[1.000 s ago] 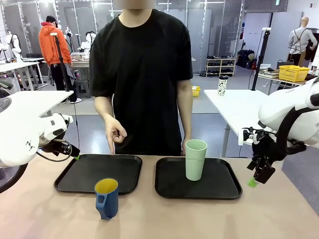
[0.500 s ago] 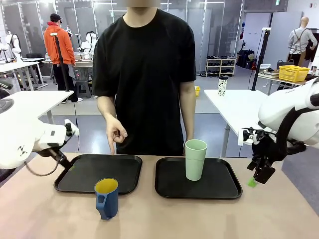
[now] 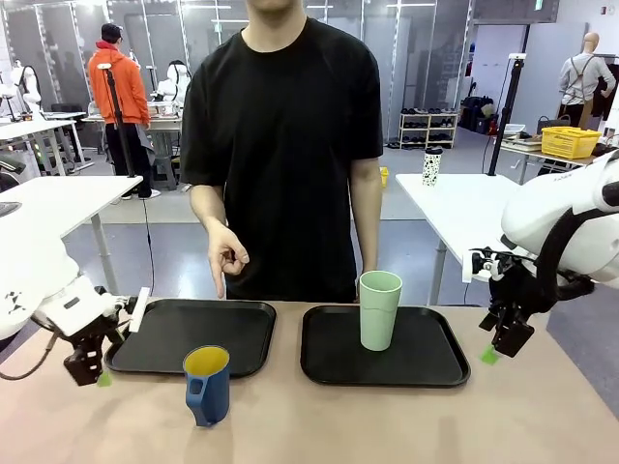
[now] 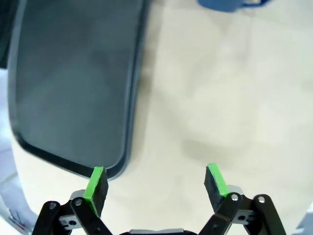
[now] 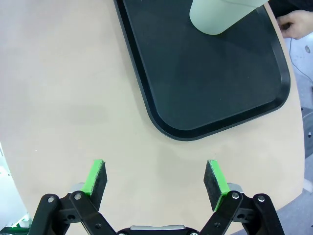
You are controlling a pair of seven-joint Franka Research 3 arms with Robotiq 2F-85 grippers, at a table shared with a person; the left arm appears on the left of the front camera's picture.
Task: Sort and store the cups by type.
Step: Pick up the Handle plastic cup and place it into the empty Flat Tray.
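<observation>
**A:** Where do the cups sit?

**B:** The dark blue mug (image 3: 207,385), yellow inside, stands upright on the bare table (image 3: 319,430). It is just in front of the near edge of the left tray (image 3: 184,329), with its handle turned toward my side. The pale green tumbler (image 3: 379,309) stands upright on the right tray (image 3: 430,358), near the middle of it. The two cups are well apart.

**A:** And your tools?

**B:** My left tool (image 3: 92,375) hangs low beside the near left corner of the left tray. Its jaws are spread wide with nothing between them. Looking down along it, one green pad lies over the tray's rounded corner and the other over bare table. The mug's base shows at the top edge of that view, well away from the fingers.

**A:** The right one?

**B:** My right tool (image 3: 497,346) hangs off the right end of the right tray, near the table's edge. It is spread wide too, and empty. From its wrist I look down at bare table between the pads. The tray's corner lies beyond them, and the tumbler is farther off on the tray.

**A:** Is anyone else at the table?

**B:** A person (image 3: 280,145) in a black shirt stands at the far side. One hand (image 3: 227,256) hangs above the far edge of the left tray with a finger pointing down. I cannot tell whether it touches the tray.
</observation>
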